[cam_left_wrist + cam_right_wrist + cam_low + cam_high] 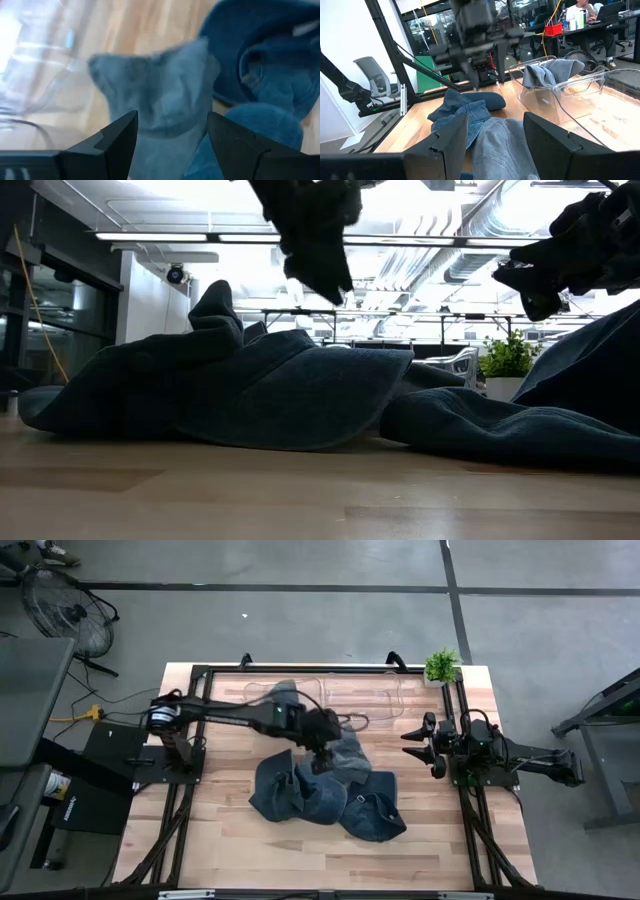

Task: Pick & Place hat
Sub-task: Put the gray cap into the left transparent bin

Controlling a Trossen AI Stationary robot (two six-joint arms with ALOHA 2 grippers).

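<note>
Two dark fingers of the left gripper stand apart with nothing between them; in the left wrist view a pale grey-blue hat lies just beyond them, not touched. That gripper hangs above the middle of the wooden table, off the surface, as the low view shows it dangling over the cloth. Directly under and around it is a heap of denim hats: darker blue ones spread toward the table's front edge from the gripper, the pale one right beside it. Behind the gripper, toward the far edge, sits a clear plastic bin, and another pale hat lies draped over the bin's near-left rim.

Well off to the side, the right gripper waits near the table's right edge, raised, its fingers likewise spread and holding nothing. Its wrist view looks across a light denim hat toward the left arm and the bin. A small potted plant stands at the far right corner, beyond the right gripper. People sit at desks in the room behind.
</note>
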